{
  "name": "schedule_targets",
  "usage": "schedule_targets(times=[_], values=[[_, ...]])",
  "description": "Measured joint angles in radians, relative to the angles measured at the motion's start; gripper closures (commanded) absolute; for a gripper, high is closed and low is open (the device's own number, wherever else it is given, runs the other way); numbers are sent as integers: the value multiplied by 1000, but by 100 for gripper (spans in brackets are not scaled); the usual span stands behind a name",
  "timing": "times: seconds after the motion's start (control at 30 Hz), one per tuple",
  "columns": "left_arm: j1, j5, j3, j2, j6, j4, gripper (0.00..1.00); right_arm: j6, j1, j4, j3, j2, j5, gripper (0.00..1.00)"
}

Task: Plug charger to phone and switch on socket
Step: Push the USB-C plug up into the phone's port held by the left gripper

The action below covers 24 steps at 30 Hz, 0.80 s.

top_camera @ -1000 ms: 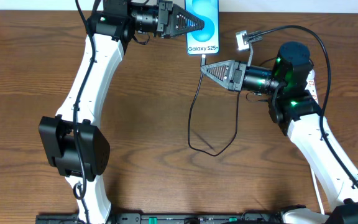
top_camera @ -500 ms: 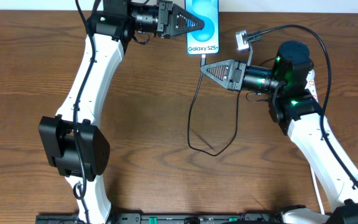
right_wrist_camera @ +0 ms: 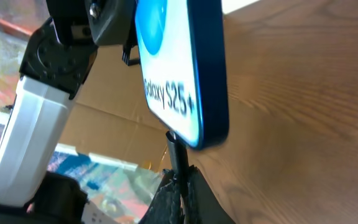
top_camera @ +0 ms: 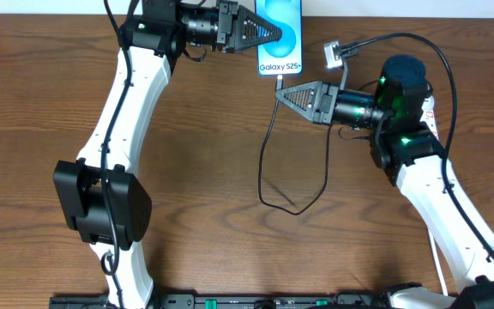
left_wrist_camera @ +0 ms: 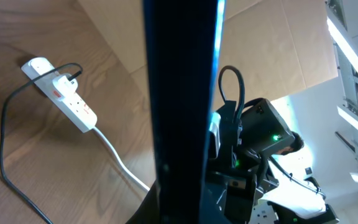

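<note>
Two sets of fingers meet at the far edge of the tabletop [top_camera: 204,172]. The right fingers [top_camera: 303,99] are pinched narrow on the small black plug tip [right_wrist_camera: 178,152] of the charger [top_camera: 264,163], which is presented to the bottom edge of the phone [top_camera: 283,43]. The left fingers [top_camera: 256,33] are clamped on the phone from its left side, so that it is held with its screen facing up. In the right wrist view the tip is seen touching the phone's lower edge, but whether it is fully seated cannot be told.

The plugging-in step is judged to be in hand. A straight push along the phone's length is called for next, with the phone braced by the left fingers. After that the socket [left_wrist_camera: 67,99] has to be switched on.

The phone is slim with dark edges, and its bright blue screen is marked "Galaxy S25+". The charger's thin black cable is looped loosely over the brown wood in front of the right fingers. The socket, a short white strip with red markings, is seen best in the left wrist view.
</note>
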Motion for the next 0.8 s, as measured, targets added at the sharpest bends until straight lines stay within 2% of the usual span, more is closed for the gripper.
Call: schedule_targets(times=[0.8], values=[[0,-3,0,0,0,2,93,-16,-16,-24,16,0,-1,98]])
